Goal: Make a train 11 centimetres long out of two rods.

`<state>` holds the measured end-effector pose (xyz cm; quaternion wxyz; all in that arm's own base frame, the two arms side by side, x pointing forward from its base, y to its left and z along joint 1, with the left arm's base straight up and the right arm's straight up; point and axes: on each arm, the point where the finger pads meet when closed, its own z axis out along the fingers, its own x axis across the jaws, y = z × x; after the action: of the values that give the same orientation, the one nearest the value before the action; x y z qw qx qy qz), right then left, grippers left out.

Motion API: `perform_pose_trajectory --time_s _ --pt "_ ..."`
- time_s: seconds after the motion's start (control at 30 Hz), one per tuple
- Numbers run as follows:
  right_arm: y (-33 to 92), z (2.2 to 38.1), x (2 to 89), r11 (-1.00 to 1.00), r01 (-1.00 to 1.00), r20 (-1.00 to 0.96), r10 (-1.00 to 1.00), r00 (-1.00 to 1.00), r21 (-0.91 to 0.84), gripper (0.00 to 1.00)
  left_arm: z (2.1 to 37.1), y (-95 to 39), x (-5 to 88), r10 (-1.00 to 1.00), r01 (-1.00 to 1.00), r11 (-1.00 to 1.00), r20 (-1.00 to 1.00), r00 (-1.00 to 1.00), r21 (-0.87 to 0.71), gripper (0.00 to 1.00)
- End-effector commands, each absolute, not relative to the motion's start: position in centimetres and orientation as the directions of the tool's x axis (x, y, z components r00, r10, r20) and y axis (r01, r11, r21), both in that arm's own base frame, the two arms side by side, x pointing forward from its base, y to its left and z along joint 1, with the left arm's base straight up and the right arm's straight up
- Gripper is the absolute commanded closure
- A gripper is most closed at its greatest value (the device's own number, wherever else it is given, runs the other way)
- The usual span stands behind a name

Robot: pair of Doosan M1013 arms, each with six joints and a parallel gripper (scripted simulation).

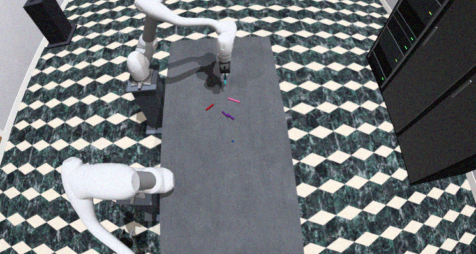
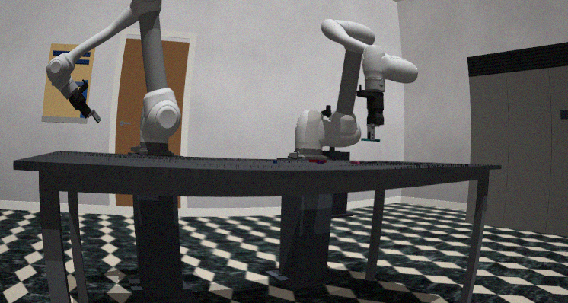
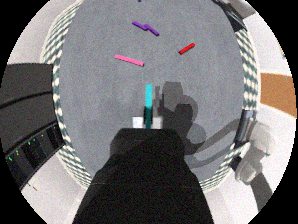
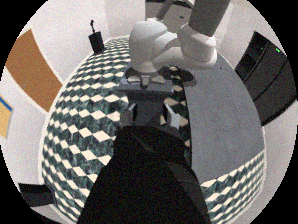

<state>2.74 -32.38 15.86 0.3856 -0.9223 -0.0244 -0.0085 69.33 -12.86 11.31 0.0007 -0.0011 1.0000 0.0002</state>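
My left gripper [image 1: 224, 74] [image 2: 371, 137] [image 3: 148, 111] is shut on the turquoise rod [image 1: 224, 82] [image 2: 364, 139] [image 3: 148, 95] and holds it level, above the table. The blue rod [image 1: 232, 141] [image 2: 275, 161] lies alone, farthest from that gripper. A pink rod [image 1: 233, 99] [image 3: 129, 60] lies nearest to it. A red rod [image 1: 209, 107] [image 3: 187, 48] lies slantwise apart. One purple rod [image 1: 224, 113] [image 3: 139, 25] and a second purple rod [image 1: 231, 117] [image 3: 152, 31] lie with their near ends seemingly touching, slightly offset sideways. My right gripper [image 2: 96, 117] [image 4: 150, 109] is open and empty, off the table.
The grey table [image 1: 230, 192] [image 2: 238, 177] [image 4: 225, 120] carries the loose rods. Both arms stand on pedestals along one long side of it. The right arm [image 1: 106, 180] reaches slightly over that edge. A dark cabinet [image 1: 436, 119] stands beyond the opposite side.
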Motion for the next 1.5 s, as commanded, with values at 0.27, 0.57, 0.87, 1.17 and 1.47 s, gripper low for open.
perform_pose_trajectory --time_s 0.27,0.57,0.87,1.17,1.47 --pt "-32.3 15.9 3.0 -0.707 0.045 0.038 0.026 0.999 -0.706 0.0 12.2 -12.7 69.6 -0.005 -0.005 1.0 -0.001 -1.0 -0.001 0.76" --pt "-32.3 15.9 3.0 -0.707 0.045 0.038 0.026 0.999 -0.706 0.0 12.5 -20.0 73.0 -0.036 -0.036 0.999 0.002 -0.999 0.0 0.76" --pt "-32.3 15.9 3.0 -0.707 0.045 0.038 0.026 0.999 -0.706 0.0 12.8 -27.0 75.3 -0.063 -0.063 0.998 0.001 -0.998 0.001 0.76" --pt "-32.3 15.9 3.0 -0.707 0.045 0.038 0.026 0.999 -0.706 0.0 12.9 -34.1 76.8 -0.09 -0.09 0.996 0.001 -0.996 0.001 0.76" --pt "-32.3 15.9 3.0 -0.707 0.045 0.038 0.026 0.999 -0.706 0.0 12.9 -41.2 77.5 -0.116 -0.116 0.993 0.001 -0.993 0.001 0.76"
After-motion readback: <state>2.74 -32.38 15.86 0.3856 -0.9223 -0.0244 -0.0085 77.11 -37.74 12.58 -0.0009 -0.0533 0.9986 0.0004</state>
